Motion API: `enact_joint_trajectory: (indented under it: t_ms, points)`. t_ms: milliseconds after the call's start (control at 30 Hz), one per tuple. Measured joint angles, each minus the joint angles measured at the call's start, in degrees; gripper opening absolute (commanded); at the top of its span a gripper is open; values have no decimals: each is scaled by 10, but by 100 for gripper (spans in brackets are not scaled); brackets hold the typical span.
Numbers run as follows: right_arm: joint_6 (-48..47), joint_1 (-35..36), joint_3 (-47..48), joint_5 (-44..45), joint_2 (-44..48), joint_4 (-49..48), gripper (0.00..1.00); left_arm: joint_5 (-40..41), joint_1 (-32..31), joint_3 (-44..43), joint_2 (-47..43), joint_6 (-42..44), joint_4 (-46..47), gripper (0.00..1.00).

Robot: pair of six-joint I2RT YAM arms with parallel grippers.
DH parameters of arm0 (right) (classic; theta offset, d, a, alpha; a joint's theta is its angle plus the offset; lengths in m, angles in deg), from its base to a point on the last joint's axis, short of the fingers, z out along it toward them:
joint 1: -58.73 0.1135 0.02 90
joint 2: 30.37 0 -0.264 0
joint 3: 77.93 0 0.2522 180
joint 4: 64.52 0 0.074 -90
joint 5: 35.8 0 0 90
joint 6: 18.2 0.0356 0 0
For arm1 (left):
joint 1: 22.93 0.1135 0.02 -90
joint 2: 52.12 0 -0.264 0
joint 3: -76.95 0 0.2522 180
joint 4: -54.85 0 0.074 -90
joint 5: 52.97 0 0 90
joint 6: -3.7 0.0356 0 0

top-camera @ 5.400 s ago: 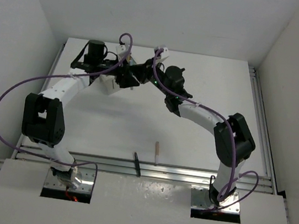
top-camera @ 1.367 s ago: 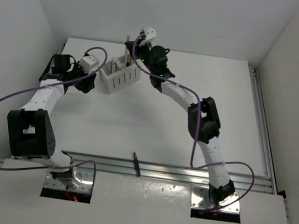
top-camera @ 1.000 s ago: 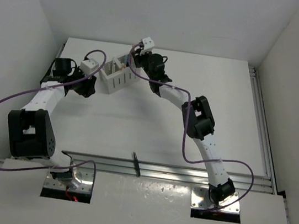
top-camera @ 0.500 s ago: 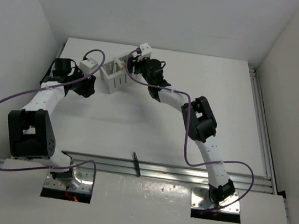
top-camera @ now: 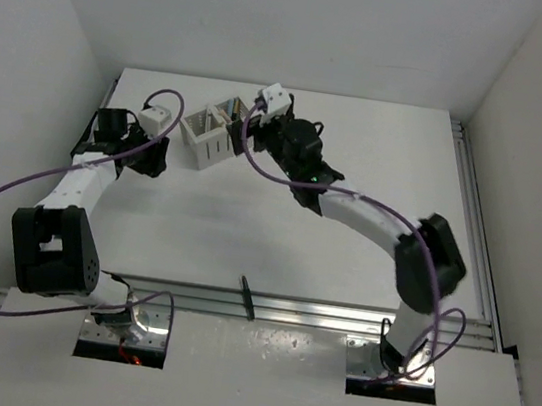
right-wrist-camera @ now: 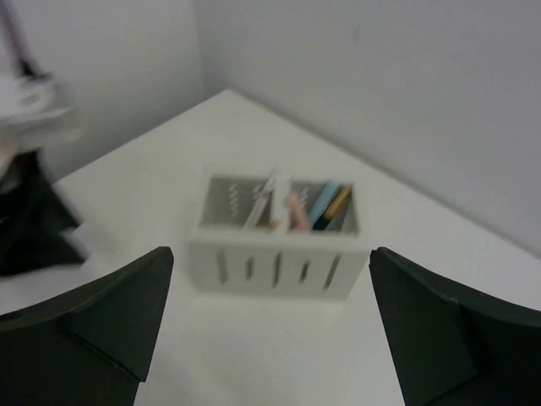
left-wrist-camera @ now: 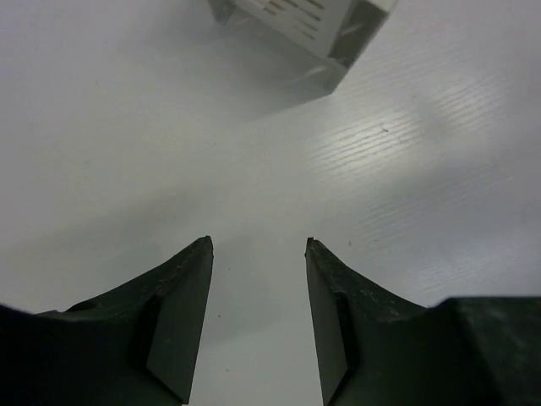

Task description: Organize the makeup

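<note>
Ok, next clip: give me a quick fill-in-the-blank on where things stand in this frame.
1. The white slotted box has ___ compartments.
2. The left gripper and right gripper are both ___ and hold nothing.
3. The makeup sticks seen by the right wrist camera stand ___ the box.
4. One ___ stick lies alone at the near edge of the table.
Missing words: two; open; inside; black.

White slotted box (top-camera: 207, 142): two compartments, upright, far-left zone of white tabletop (top-camera: 277, 229). Vertical slots in front wall. Aluminium rail (top-camera: 336, 316) along near tabletop edge; second rail (top-camera: 473, 216) along right edge.
</note>
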Motion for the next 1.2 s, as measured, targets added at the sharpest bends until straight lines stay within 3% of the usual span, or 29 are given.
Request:
enact_joint_trajectory:
  t_ms: [67, 200, 333, 433, 500, 700, 967, 1167, 1200]
  points:
    - [5, 33, -58, 0, 92, 82, 100, 28, 0, 10, -8, -28, 6, 54]
    - [40, 144, -116, 14, 237, 341, 100, 83, 0, 38, -24, -78, 21, 54]
    - [117, 263, -124, 83, 238, 545, 95, 119, 0, 65, -45, -122, 30, 54]
    - [177, 324, -143, 124, 200, 624, 95, 137, -1, 78, -62, -140, 35, 54]
    - [201, 348, -149, 146, 169, 641, 95, 152, -5, 87, -74, -144, 42, 54]
    - [244, 365, -145, 178, 79, 640, 75, 177, -14, 104, -92, -152, 56, 54]
    - [283, 340, -145, 176, 26, 597, 67, 196, -32, 109, -106, -152, 69, 54]
    - [290, 325, -141, 163, -26, 569, 40, 211, -49, 111, -111, -142, 74, 54]
    - [290, 325, -138, 172, -31, 570, 31, 212, -50, 113, -111, -142, 76, 54]
